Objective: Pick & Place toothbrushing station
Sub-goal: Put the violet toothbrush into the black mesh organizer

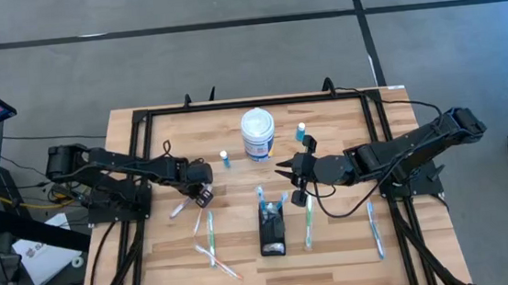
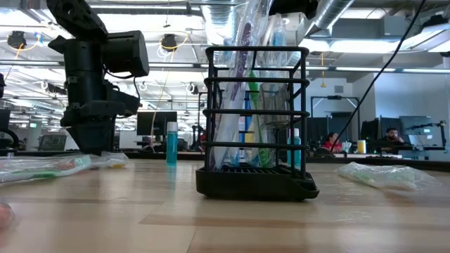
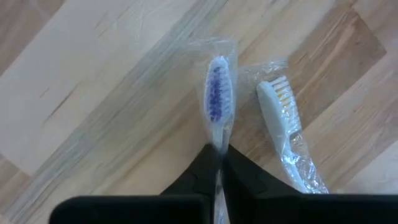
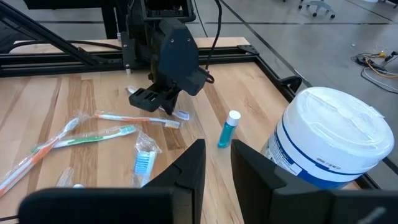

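Observation:
The toothbrushing station, a small black slotted holder (image 1: 272,229), stands upright on its base on the wooden table near the front; it also shows in the low view (image 2: 253,123), with several toothbrushes upright inside. My left gripper (image 1: 201,195) is left of it, shut on a clear-wrapped toothbrush with blue bristles (image 3: 217,93). A second wrapped toothbrush with a white head (image 3: 280,106) lies on the table beside it. My right gripper (image 1: 286,169) is open and empty, between the holder and a white tub; its fingers stand apart in the right wrist view (image 4: 217,165). My left gripper pinches the wrapped toothbrush's neck (image 3: 217,149), just behind the blue-bristled head, between its two fingers, wrapper and all. The fingers come from above, pointing down. The head sticks out past the fingertips, close over the tabletop; whether it is lifted clear I cannot tell.
A white round tub with a blue label (image 1: 258,133) stands at the far middle, with two small blue bottles (image 1: 224,158) (image 1: 301,131) beside it. Loose wrapped toothbrushes lie left (image 1: 212,243) and right (image 1: 373,224) of the holder. A black rail frame (image 1: 232,107) edges the table.

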